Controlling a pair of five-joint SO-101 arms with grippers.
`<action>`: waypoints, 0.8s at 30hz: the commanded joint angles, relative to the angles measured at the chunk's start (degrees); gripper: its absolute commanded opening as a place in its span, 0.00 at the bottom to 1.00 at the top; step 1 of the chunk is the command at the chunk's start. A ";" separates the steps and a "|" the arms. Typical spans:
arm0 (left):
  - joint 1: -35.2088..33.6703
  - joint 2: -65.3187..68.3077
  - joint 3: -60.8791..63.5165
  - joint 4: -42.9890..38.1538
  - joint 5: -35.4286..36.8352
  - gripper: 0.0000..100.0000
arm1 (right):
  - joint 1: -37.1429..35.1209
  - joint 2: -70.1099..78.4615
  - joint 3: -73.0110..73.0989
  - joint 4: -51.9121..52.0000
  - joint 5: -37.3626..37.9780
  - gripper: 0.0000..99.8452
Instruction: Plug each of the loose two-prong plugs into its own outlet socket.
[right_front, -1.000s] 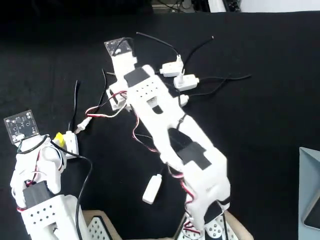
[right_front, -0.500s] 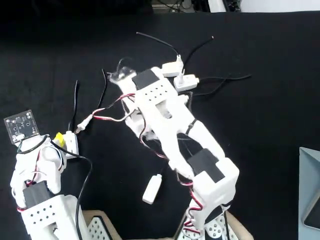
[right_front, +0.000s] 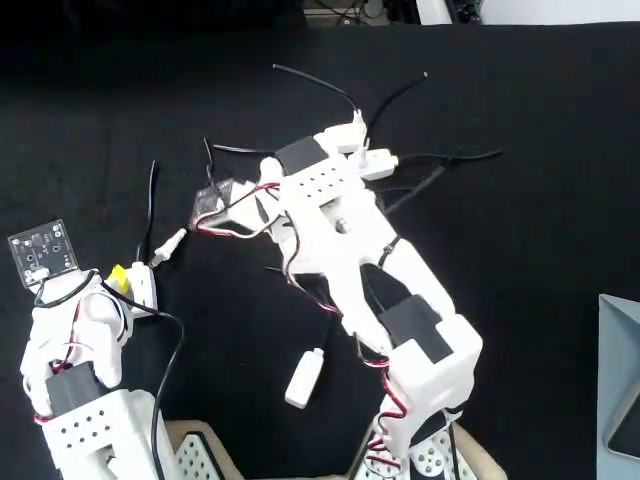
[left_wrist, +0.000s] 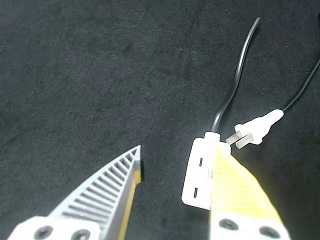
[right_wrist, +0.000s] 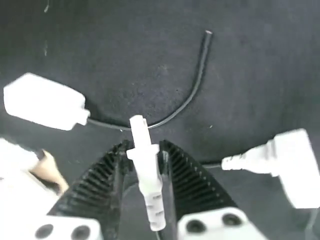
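My right gripper (right_wrist: 142, 147) is shut on a white plug (right_wrist: 146, 172), which stands up between its black fingers. Beyond it lie a white outlet socket (right_wrist: 45, 102) and a second white socket with a plug at its end (right_wrist: 282, 162). In the high view the right gripper is between these two sockets (right_front: 375, 165), one at the front and one at the back. My left gripper (left_wrist: 179, 147) is open, its yellow finger (left_wrist: 235, 190) lying against a white outlet socket (left_wrist: 200, 170). A loose two-prong plug (left_wrist: 255, 130) points its prongs at that socket.
One of the two white sockets by the right gripper lies near the front between the arms. Black cords (right_front: 440, 165) sprawl around the back sockets. A grey object (right_front: 620, 380) sits at the right edge.
The right arm has swung right and rolled its wrist, so its camera board dropped from the far side to its left. The left arm has not moved.
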 joint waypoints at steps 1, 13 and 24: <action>0.66 -0.53 -0.66 -1.14 0.00 0.22 | 0.62 -3.03 -0.04 -0.44 15.12 0.01; 0.66 -0.53 -0.66 -1.14 0.00 0.22 | 0.44 -4.00 -1.10 -6.33 8.44 0.04; 0.66 -0.53 -0.66 -1.14 0.00 0.22 | 2.11 -15.96 -0.92 -1.14 5.10 0.19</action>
